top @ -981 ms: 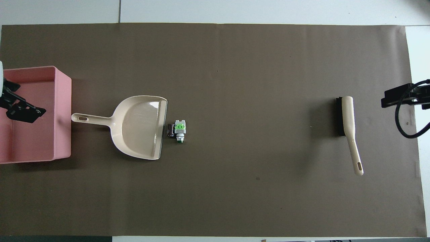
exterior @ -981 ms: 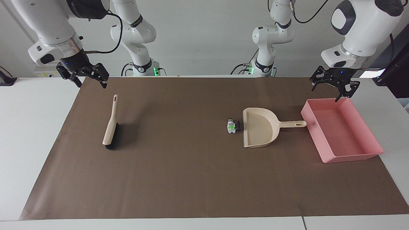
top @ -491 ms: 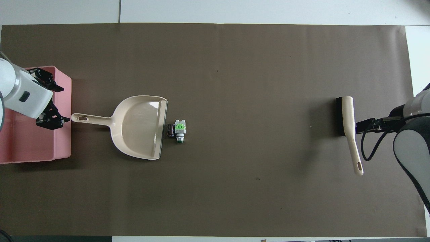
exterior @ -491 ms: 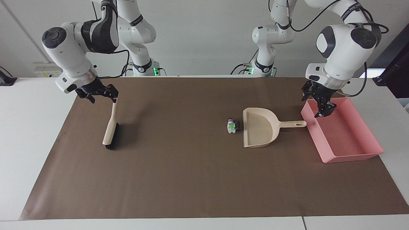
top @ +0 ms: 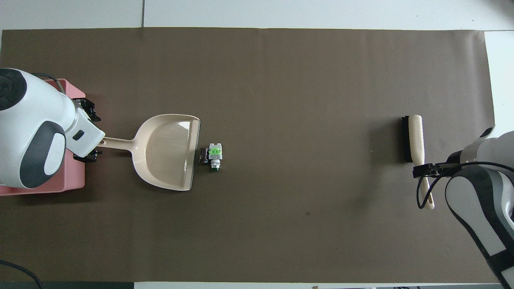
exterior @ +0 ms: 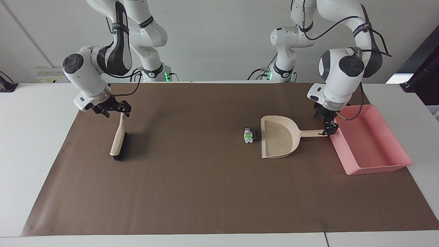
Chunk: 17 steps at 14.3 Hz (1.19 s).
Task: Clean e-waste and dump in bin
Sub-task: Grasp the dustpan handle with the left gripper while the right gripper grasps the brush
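Both arms are dropping fast vs a sec ago: the left gripper, which was up over the bin's edge, is now coming down over the tip of the dustpan handle, and the right gripper, which was hanging off to the side, is now sitting over the top of the brush handle.

Left gripper: its open jaws are still well above the end of the dustpan handle, not closed on it yet as far as I can tell. Right gripper: fingers are spread wide, w/ the brush handle tip just under them, no hold yet.

Why this layout works: the e-waste, the white-grey bit w/ the green part plus a small black block, is lying right at the dustpan's open lip, on the side away from the left gripper. So the pan is already aimed at the scraps, handle pointing back at the gripper, prob an easy grab. The bin is sitting just beside the left gripper, next to the handle end, so the tip-out should be a short swing once the pan is loaded.

Brush is lying well apart from the scraps, bristles on the mat, handle end up toward the right gripper. My read: grab stage, sweeping not started, nothing in the bin yet.
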### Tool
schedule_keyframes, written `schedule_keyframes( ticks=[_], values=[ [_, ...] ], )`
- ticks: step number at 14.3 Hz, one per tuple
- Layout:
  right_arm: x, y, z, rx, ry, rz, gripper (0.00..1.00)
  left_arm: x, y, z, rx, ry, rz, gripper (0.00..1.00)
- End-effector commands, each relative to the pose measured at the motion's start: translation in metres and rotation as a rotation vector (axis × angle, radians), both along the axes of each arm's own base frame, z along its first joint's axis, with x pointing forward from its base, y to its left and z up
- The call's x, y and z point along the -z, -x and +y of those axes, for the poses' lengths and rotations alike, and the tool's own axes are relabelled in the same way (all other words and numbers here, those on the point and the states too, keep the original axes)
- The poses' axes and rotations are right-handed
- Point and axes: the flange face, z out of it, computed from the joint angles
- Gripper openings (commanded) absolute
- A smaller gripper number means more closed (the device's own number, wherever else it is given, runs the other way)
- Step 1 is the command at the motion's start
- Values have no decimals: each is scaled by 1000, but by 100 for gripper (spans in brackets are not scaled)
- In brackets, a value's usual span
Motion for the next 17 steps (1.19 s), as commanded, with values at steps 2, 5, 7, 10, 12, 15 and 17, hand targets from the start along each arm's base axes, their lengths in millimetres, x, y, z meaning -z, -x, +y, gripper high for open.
schedule_keyframes(
  ticks=[2, 5, 7, 10, 12, 15, 17],
  values=[
    [12, 22, -6, 3, -18, -15, 100, 34, 11, -11, 53, -73, -63, 88],
    [16, 24, -9, -2, -21, -28, 100, 53, 21, -24, 67, -85, -75, 87],
    [17, 26, -9, 2, -25, -27, 96, 57, 24, -23, 69, -85, -69, 87],
    [19, 26, -9, 9, -30, -27, 91, 67, 29, -23, 71, -82, -65, 87],
    [21, 25, -9, 23, -49, -26, 83, 71, 32, -23, 72, -83, -58, 86],
    [20, 24, -8, 17, -49, -28, 72, 74, 31, -24, 65, -80, -60, 86],
    [20, 24, -8, 14, -49, -28, 56, 78, 31, -24, 60, -81, -54, 86]
  ],
)
